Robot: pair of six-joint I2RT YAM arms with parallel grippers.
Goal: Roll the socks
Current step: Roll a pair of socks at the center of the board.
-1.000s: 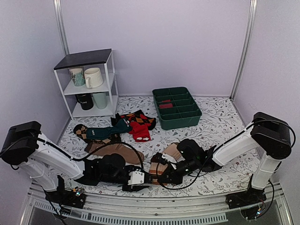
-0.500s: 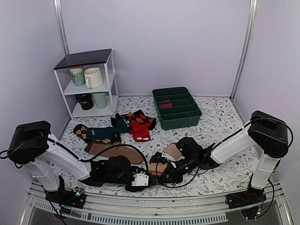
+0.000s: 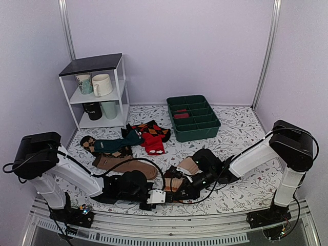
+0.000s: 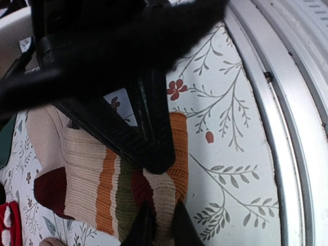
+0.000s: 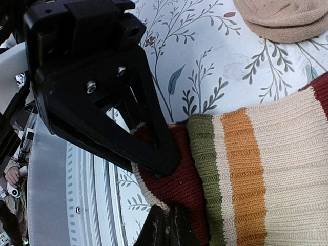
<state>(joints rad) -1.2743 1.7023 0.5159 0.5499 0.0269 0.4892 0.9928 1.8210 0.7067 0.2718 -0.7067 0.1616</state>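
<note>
The socks (image 3: 177, 180), beige knit with maroon, olive, cream and orange stripes, lie near the table's front edge between both arms. My left gripper (image 3: 163, 195) reaches in from the left. In its wrist view, the left gripper (image 4: 162, 226) is shut, pinching a fold of the striped foot (image 4: 92, 174). My right gripper (image 3: 180, 193) comes in from the right. It is shut (image 5: 168, 228) on the edge of the maroon toe (image 5: 184, 179). Each gripper's black fingers fill the upper part of the other's wrist view, close over the socks.
A plain brown sock (image 3: 125, 165) lies just left of the socks, with teal (image 3: 115, 145) and red-black argyle socks (image 3: 152, 134) behind it. A green divided tray (image 3: 197, 133) stands at the back. A white shelf (image 3: 92, 64) with mugs is at the back left. The metal front rail (image 4: 292, 128) runs close by.
My left gripper slid right along the front edge to the socks' striped end and closed on it. The right gripper stayed shut on the toe, barely shifting.
</note>
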